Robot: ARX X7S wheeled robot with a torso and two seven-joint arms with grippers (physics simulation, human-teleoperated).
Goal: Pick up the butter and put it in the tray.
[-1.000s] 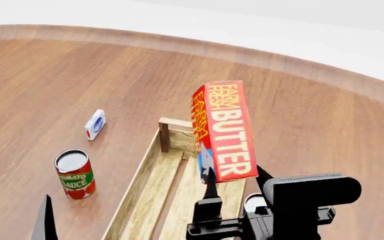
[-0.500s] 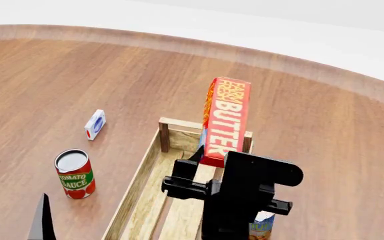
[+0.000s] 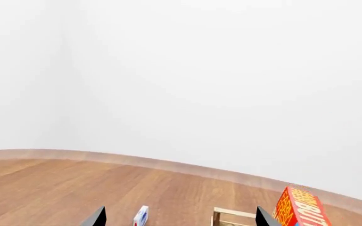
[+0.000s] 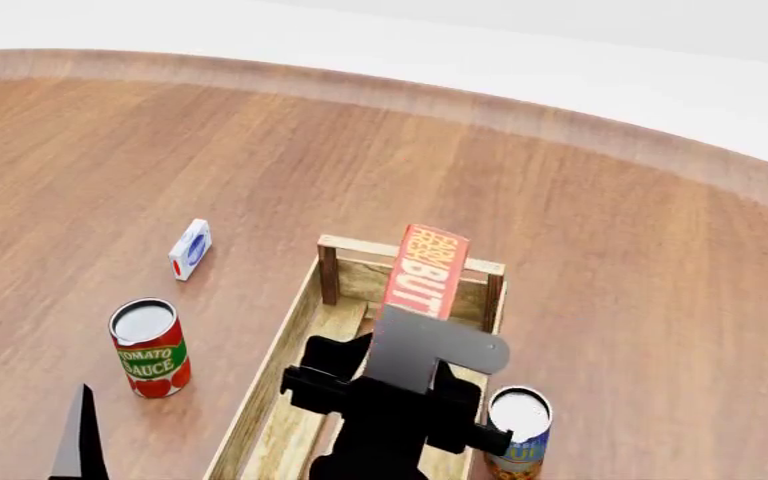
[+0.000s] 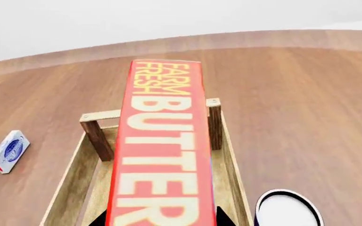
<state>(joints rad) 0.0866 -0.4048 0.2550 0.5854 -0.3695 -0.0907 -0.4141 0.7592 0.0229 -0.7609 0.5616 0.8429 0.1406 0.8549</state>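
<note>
the pickup looks done: the butter [image 4: 427, 268] is off the counter [image 4: 624, 250], lying lengthwise over the far part of the tray [image 4: 277, 370], with the right claw [image 4: 404, 350] closed on its near end as far as the head view shows. what is left, by my judgement, is lowering it onto the slats and letting go. the left claw [image 3: 177, 220] shows only two spread fingertips with nothing between them
</note>
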